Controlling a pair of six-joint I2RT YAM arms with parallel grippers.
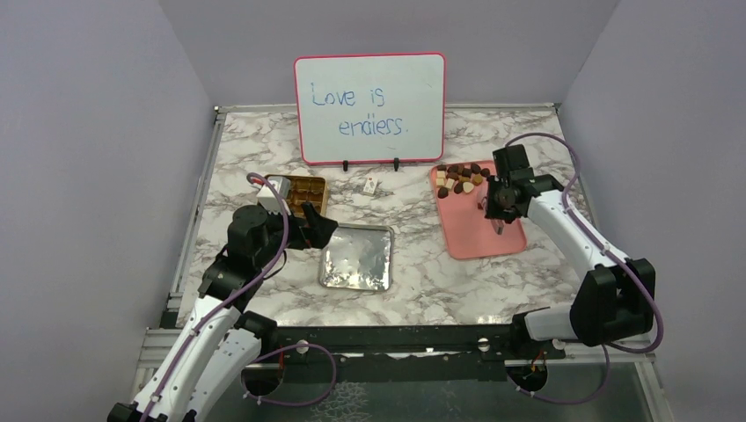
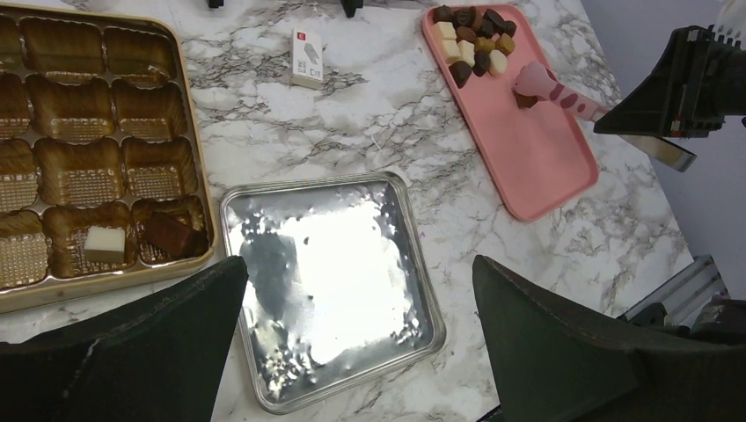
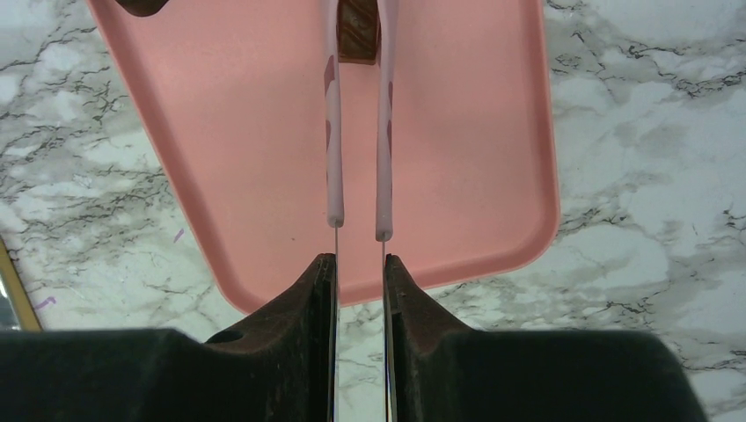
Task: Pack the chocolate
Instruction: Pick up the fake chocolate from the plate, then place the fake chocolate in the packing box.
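The chocolate lies in a heap of dark, light brown and cream pieces at the far end of a pink tray; it also shows in the left wrist view. My right gripper is shut on pink-and-white tongs, which pinch one brown piece over the tray. The gold tin at the left holds a white piece and a dark piece in its near compartments. My left gripper is open and empty above the silver lid.
A small white card lies on the marble between the tin and the tray. A whiteboard with writing stands at the back. The silver lid lies near the table's middle, next to the gold tin.
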